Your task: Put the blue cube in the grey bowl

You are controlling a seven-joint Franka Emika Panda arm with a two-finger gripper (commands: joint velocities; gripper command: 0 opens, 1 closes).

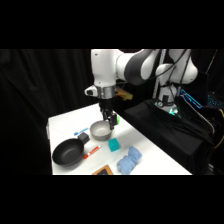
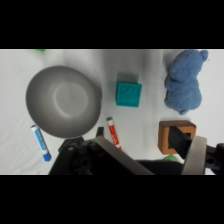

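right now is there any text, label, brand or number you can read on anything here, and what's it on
No text can be read in either view.
blue cube: a raised mark on its top face, too blurred to read.
red marker and blue marker: any print is too small to tell.
grey bowl, black pan, plush toy, brown block: no lettering visible.
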